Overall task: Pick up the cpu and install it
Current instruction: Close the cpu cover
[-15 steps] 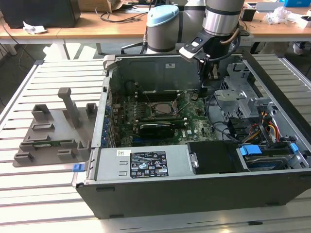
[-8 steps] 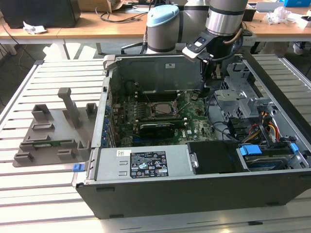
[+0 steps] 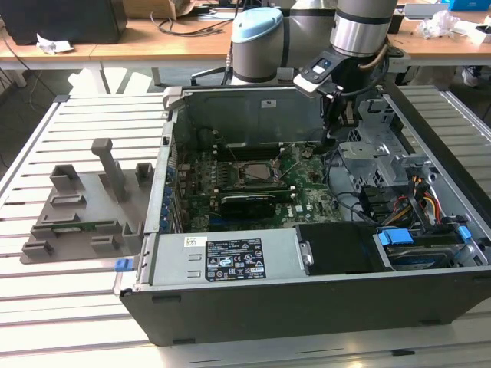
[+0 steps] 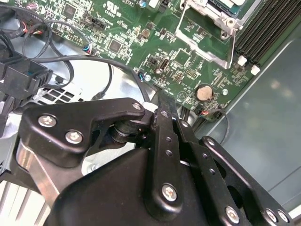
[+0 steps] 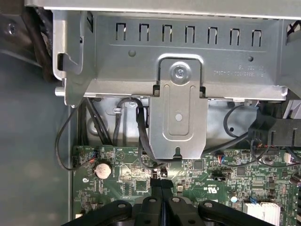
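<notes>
The tool point(image 5: 161, 181) hangs just above the motherboard point(image 5: 211, 186), pinched tight on nothing, socket frame point(image 4: 225, 23) off beside it.

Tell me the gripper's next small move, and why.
Probably a short straight lift. The gripper is shut and holds nothing, low over the motherboard near the coin cell, with cables and a metal bracket close by. Sideways travel could snag; the CPU socket lies toward the exterior view's left.
</notes>
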You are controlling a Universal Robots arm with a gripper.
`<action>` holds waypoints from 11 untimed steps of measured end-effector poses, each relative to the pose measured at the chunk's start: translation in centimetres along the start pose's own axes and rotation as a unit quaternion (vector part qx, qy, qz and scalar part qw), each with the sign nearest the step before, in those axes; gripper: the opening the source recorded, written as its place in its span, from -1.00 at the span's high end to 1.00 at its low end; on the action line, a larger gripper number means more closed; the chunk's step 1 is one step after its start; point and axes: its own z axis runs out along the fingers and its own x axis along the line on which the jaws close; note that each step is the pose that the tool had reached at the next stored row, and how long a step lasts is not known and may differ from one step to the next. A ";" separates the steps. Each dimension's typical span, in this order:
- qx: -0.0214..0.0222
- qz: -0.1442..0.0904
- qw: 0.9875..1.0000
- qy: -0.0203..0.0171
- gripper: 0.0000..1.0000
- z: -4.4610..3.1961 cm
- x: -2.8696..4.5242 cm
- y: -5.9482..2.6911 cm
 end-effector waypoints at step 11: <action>0.000 0.000 1.000 0.000 0.79 0.23 0.01 1.19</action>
